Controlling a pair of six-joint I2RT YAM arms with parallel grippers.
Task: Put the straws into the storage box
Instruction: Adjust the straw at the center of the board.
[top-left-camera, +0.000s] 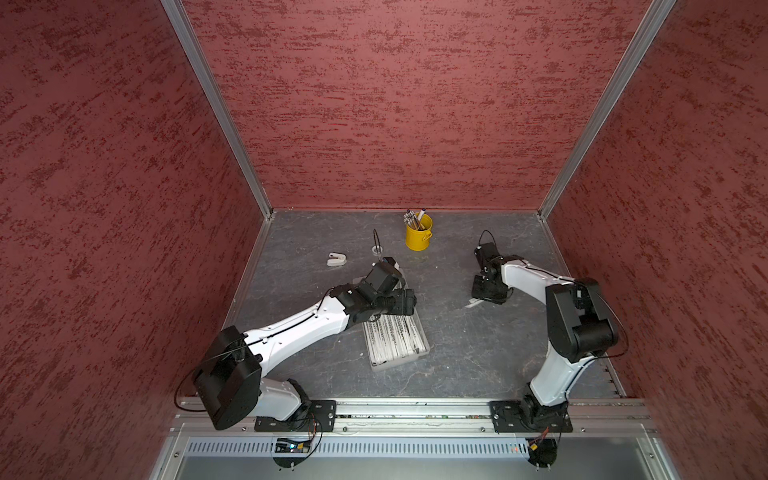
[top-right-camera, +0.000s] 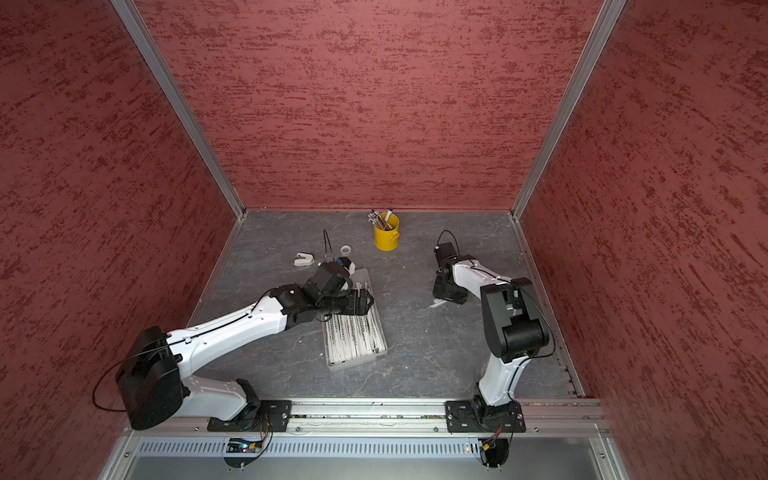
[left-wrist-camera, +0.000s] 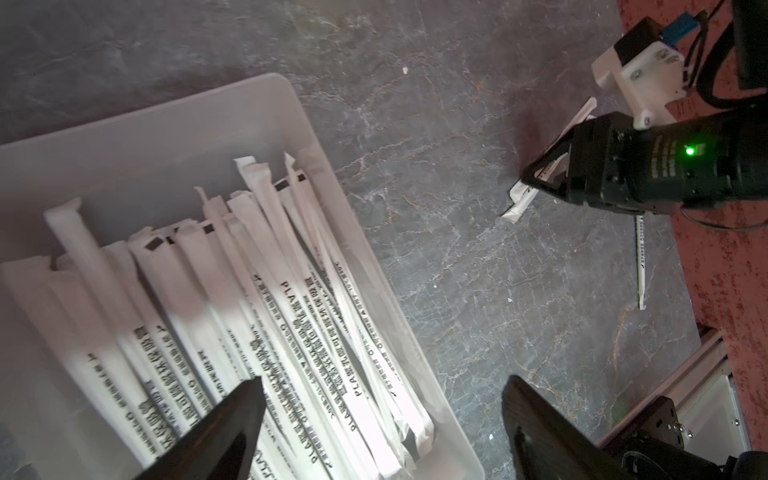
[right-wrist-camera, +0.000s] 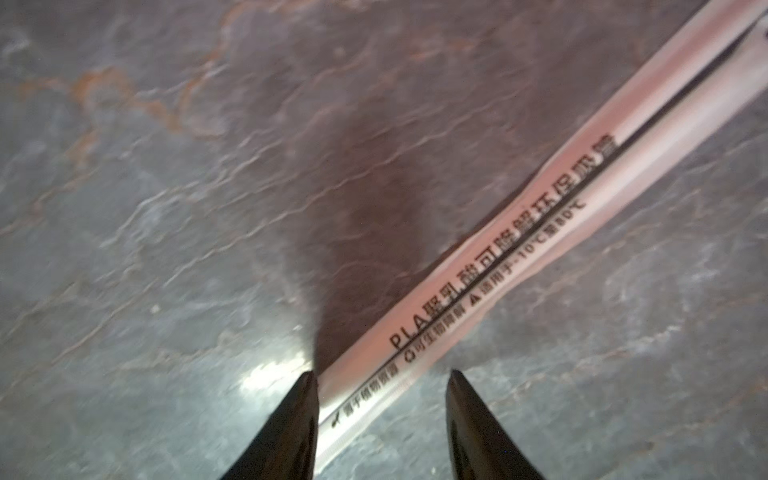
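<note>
The right tool (right-wrist-camera: 382, 376) stands released, tips straddling two loose straws (right-wrist-camera: 498, 266) (side by side) flat on the tabletop (right-wrist-camera: 166, 208). The left tool (left-wrist-camera: 384, 380) hangs released over the storage box (left-wrist-camera: 328, 166) wall; many straws (left-wrist-camera: 291, 316) lie inside.
</note>
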